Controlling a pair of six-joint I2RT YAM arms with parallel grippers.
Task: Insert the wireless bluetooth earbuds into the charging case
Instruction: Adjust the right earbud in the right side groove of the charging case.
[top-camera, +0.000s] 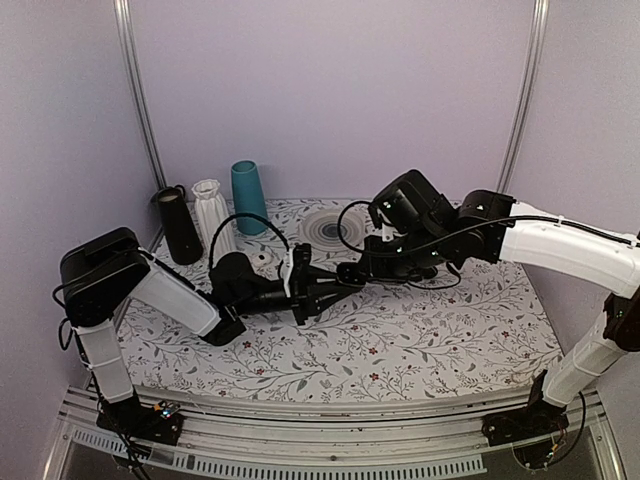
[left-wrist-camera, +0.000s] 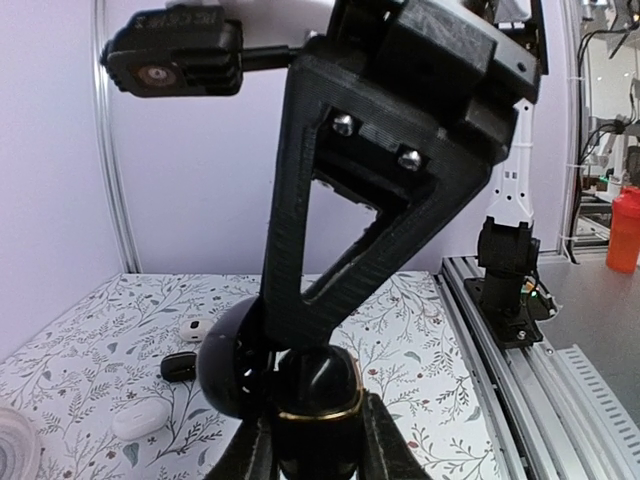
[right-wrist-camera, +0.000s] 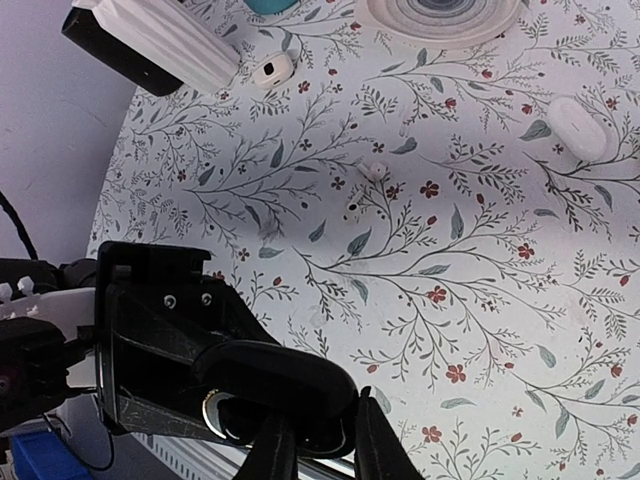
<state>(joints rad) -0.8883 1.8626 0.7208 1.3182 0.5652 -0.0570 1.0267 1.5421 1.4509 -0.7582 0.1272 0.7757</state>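
My left gripper (left-wrist-camera: 318, 428) is shut on the charging case (left-wrist-camera: 318, 385), a black rounded shell with a gold rim, held above the floral cloth. Its lid (left-wrist-camera: 232, 368) hangs open to the left. In the top view the left gripper (top-camera: 322, 288) meets my right gripper (top-camera: 350, 272) over the middle of the table. My right gripper (right-wrist-camera: 322, 442) reaches down into the open charging case (right-wrist-camera: 285, 385), its fingers close together with only dark shapes between them. The earbuds are hidden, and I cannot tell if one sits between the right fingers.
A white oval case (left-wrist-camera: 140, 420) (right-wrist-camera: 580, 128), a small black object (left-wrist-camera: 178, 366) and a small white piece (left-wrist-camera: 195, 327) lie on the cloth. A black cylinder (top-camera: 180, 225), a white vase (top-camera: 210, 212), a teal vase (top-camera: 248, 197) and a round mat (top-camera: 328, 228) stand at the back.
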